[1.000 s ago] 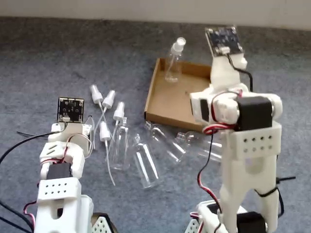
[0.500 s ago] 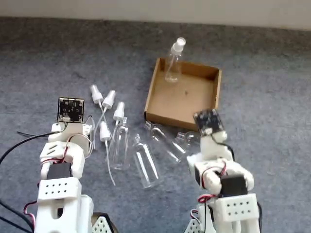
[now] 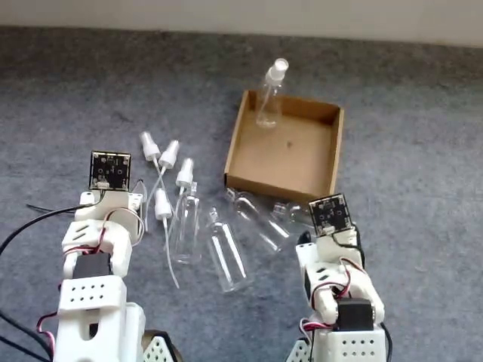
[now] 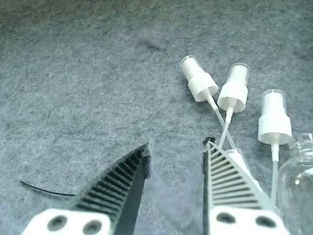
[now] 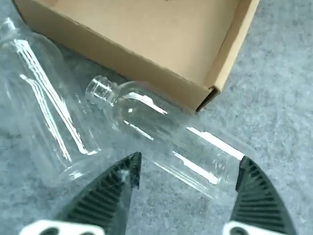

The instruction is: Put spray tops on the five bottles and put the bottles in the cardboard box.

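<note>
While the left end effector gapes, right end effector gapes above a bottle.

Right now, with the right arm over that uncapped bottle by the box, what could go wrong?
The open right end effector is over a round clear plastic bottle lying by the brown cardboard box; closing could roll it or nudge the neighbouring clear bottle.
Near the open left end effector, thin tubes of the white spray tops cross, so lifting one may drag another.
</note>
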